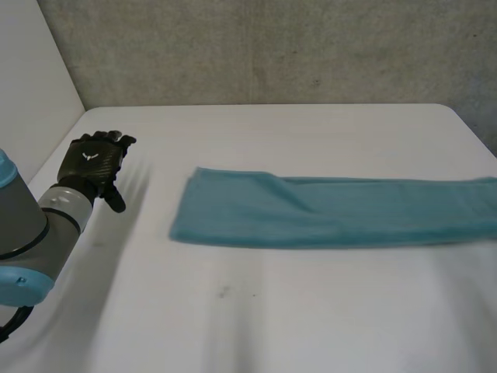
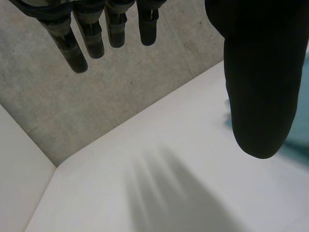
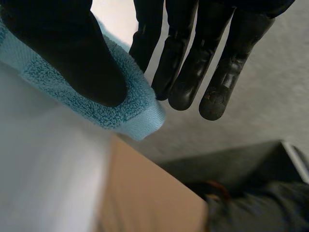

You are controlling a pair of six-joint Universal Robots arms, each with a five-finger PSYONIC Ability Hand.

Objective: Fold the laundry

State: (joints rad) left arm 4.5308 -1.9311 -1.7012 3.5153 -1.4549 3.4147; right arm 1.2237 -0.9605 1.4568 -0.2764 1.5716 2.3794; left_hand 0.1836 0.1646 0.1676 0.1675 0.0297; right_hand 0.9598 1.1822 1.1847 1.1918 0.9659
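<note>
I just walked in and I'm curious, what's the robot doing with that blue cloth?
It is folding a teal towel, lying as a long strip on the white table. Its right hand pinches one end between thumb and fingers. Its left hand hovers open near the other end, not touching.

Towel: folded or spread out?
Folded: the towel lies as a long narrow strip on the table, with an overlapped layer's edge visible.

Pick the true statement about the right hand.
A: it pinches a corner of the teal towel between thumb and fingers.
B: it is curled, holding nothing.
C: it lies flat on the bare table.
A: in the right wrist view the right hand clamps a corner of the teal towel between thumb and fingers.
</note>
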